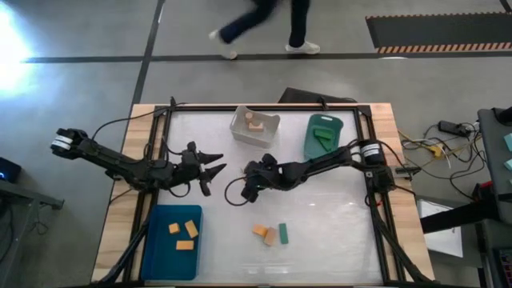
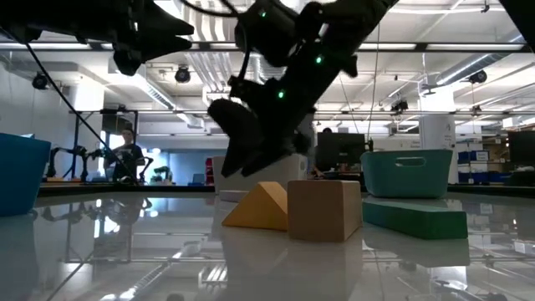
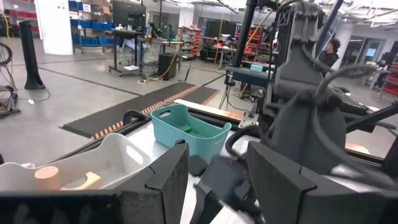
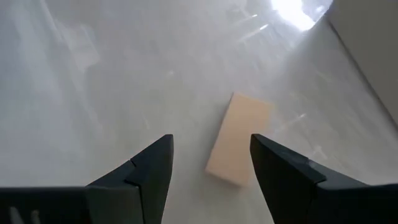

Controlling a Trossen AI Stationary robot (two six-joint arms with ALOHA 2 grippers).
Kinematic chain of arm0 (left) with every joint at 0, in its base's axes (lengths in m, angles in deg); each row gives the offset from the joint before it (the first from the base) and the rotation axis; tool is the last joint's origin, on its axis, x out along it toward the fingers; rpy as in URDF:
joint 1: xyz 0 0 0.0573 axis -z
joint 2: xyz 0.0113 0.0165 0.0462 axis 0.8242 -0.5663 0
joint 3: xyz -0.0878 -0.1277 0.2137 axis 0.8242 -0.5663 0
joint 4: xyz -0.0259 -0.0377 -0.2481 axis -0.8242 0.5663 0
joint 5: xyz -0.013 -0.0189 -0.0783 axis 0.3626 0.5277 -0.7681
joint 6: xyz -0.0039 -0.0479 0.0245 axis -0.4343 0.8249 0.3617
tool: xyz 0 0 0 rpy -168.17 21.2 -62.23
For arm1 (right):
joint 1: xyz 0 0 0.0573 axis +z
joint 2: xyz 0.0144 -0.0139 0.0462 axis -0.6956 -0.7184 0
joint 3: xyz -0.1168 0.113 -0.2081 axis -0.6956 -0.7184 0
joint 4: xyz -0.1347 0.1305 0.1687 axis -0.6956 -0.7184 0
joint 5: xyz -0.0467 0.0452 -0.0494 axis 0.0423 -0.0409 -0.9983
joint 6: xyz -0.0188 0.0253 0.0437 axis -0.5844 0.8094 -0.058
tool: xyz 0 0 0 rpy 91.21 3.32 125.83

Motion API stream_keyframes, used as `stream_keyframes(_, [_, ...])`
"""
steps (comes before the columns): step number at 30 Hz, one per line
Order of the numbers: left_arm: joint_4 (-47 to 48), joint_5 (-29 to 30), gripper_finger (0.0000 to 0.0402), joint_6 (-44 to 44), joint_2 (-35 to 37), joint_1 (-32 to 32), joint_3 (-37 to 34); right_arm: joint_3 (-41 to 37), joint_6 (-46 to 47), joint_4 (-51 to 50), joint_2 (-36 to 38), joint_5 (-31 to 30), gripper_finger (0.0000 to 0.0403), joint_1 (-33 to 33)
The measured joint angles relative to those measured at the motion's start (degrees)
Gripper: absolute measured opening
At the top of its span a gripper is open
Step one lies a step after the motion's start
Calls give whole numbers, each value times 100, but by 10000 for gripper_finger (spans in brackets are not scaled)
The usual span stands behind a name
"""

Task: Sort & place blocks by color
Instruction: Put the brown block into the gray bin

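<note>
An orange block [image 1: 261, 231], a pale tan block [image 1: 271, 237] and a green bar [image 1: 282, 233] lie together near the table's front; the low view shows them as the orange block [image 2: 255, 207], the tan block [image 2: 324, 209] and the green bar [image 2: 415, 217]. My right gripper [image 1: 244, 190] hangs open over the table's middle, slanting down. In its wrist view another tan block [image 4: 239, 140] lies flat on the table just beyond my right gripper's [image 4: 211, 139] fingertips, untouched. My left gripper [image 1: 214, 170] stands open and level to the left of it, with nothing held.
A blue bin [image 1: 158, 250] at the front left holds orange blocks. A clear bin [image 1: 242, 132] at the back holds tan pieces, and a green bin [image 1: 314, 147] stands to its right. A person walks past beyond the table's far edge.
</note>
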Motion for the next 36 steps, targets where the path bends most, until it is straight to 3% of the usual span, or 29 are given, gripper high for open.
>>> stream_keyframes(10, [-3,4,148,-30,-17,-4,-18,-2,565,299,-430,-428,205,-51])
stream_keyframes(17, [-528,44,148,-621,-15,-7,-23,-2,688,320,-557,-328,205,-95])
stream_keyframes(25, [-598,44,148,-664,-14,-7,-36,13,595,615,-789,-279,202,-120])
stream_keyframes(36, [-551,42,148,-665,-25,-7,-51,21,445,735,-794,101,121,-237])
